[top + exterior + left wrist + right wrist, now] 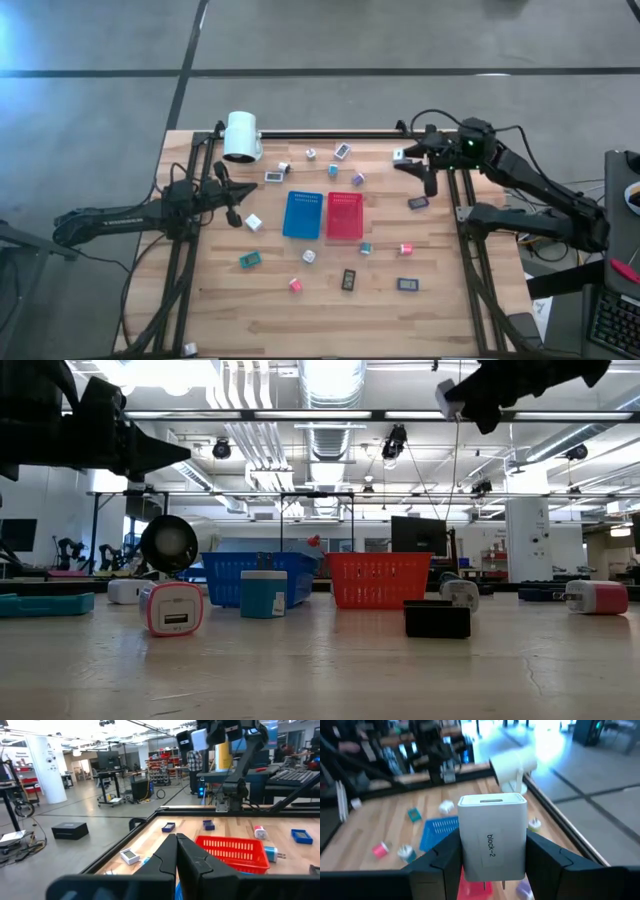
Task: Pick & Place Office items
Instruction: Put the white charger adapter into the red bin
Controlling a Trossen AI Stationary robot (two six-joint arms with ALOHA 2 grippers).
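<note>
On my left, the left hand (pixel 236 214) hangs over the desk (pixel 330 305), clenched on nothing, with a white cube (pixel 254 222) just beside its tip. Behind it stands the big white cylinder (pixel 242 136) at the desk's far edge. In the middle sit the blue tray (pixel 302 214) and the red tray (pixel 345 216), side by side, and the office items lie scattered all round them — a teal piece (pixel 249 261), a pink cube (pixel 296 285), a dark flat rectangle (pixel 349 279) nearer me. To the right, the right hand (pixel 412 160) is raised above the far right corner, grasping a white charger block (pixel 492 836) marked "block-2" — pinched between both fingers (pixel 442 857), clear of the desk.
</note>
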